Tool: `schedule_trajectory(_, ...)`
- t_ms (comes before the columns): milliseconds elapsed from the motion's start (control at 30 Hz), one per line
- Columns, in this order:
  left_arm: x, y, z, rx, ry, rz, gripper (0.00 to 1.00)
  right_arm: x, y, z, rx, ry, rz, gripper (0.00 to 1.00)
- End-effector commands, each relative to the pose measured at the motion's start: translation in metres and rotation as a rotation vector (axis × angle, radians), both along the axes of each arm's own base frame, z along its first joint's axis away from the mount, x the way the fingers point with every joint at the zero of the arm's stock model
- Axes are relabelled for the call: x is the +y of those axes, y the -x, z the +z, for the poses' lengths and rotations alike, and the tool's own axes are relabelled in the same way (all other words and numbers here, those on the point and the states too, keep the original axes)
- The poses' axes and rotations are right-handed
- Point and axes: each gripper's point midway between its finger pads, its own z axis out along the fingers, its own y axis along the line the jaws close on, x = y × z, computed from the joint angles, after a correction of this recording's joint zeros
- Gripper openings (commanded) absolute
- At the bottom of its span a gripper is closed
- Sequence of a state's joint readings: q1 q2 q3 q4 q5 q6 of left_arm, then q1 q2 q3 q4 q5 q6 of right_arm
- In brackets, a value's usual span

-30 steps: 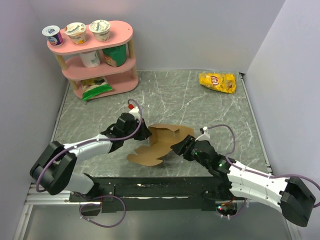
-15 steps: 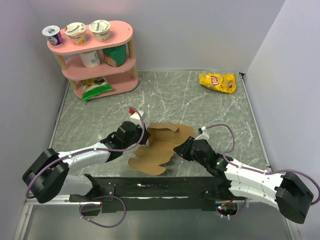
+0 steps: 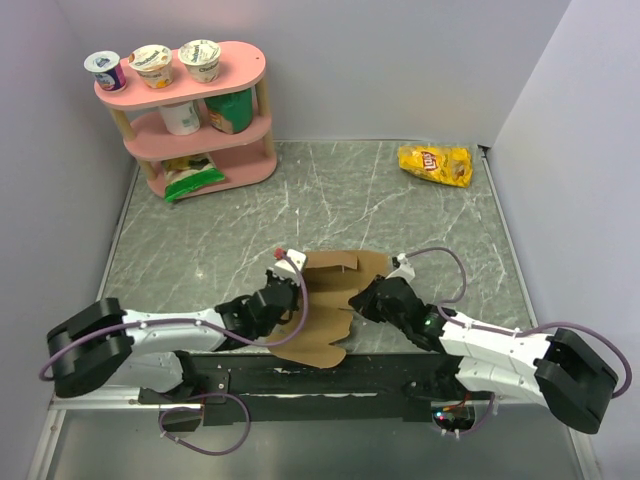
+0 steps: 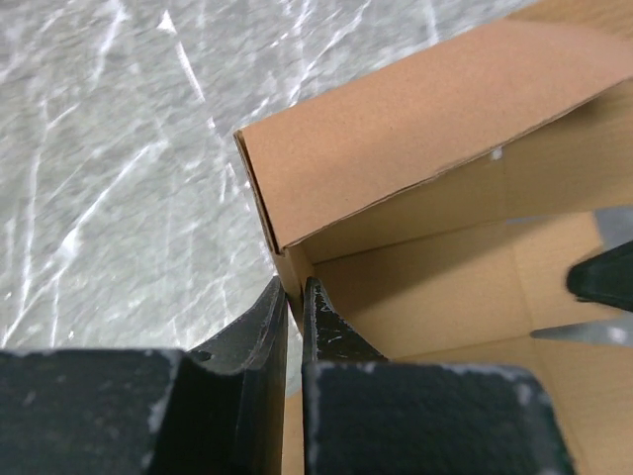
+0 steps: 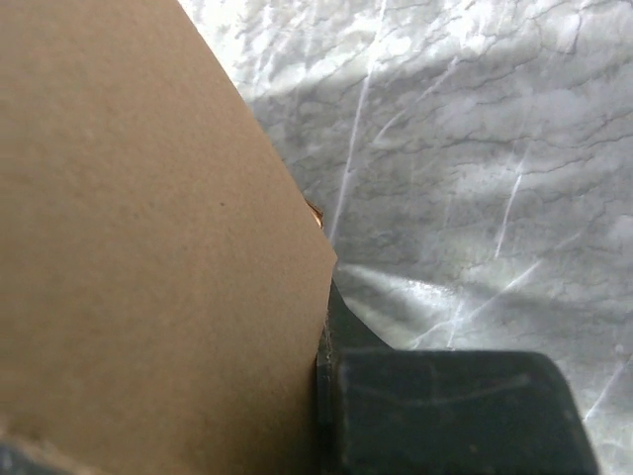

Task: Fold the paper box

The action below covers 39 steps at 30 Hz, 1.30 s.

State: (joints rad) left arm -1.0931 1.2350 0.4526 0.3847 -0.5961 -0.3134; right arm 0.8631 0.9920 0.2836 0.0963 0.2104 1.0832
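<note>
Lying near the front middle of a grey marbled bench, the paper box is plain brown cardboard, partly folded: some walls stand up at its far side while a rounded flap spreads flat toward the near edge. It sits between two robot arms that reach in low from either side.

The left hand meets the box at its left side. From the left wrist camera, its two dark fingers are nearly together, pinching the thin bottom corner of an upright cardboard wall, with the box's inside open to the right.

The right hand touches the box's right side. From the right wrist camera, a cardboard panel fills the left of the view and presses against one dark finger; the other finger is hidden, so I cannot tell whether this hand is gripping.

Well apart at the far left corner stands a pink shelf carrying yogurt cups. A yellow chip bag lies at the far right.
</note>
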Motion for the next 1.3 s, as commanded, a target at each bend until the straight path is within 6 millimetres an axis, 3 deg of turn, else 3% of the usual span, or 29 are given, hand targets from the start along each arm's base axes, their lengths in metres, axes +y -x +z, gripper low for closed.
schedule_trajectory(0,-0.014,0.0,0.004,-0.057,-0.027,0.066,0.01,0.012,-0.014,0.02,-0.1,-0.008,0.017,0.13)
schedule_trajectory(300,-0.031,0.007,-0.004,-0.058,-0.042,0.101,0.01,0.02,-0.016,0.019,-0.143,0.186,0.071,0.12)
schedule_trajectory(367,-0.035,0.009,-0.002,-0.057,-0.032,0.096,0.01,0.02,-0.015,0.01,-0.125,0.247,0.083,0.11)
schedule_trajectory(633,-0.04,0.016,-0.011,-0.027,-0.028,0.113,0.01,0.046,-0.021,0.018,-0.116,0.22,0.096,0.1)
schedule_trajectory(867,-0.039,0.016,-0.013,-0.008,-0.015,0.141,0.01,0.056,-0.019,0.016,-0.103,0.194,0.094,0.11)
schedule_trajectory(1033,-0.028,0.012,-0.009,0.009,-0.019,0.212,0.01,0.037,-0.013,0.003,-0.059,0.22,0.042,0.15)
schedule_trajectory(1167,-0.017,0.004,-0.006,0.063,0.038,0.242,0.01,0.008,0.001,-0.023,-0.023,0.249,0.001,0.23)
schedule_trajectory(1267,-0.013,0.002,-0.008,0.085,0.064,0.249,0.01,0.004,0.007,-0.03,-0.012,0.216,0.0,0.23)
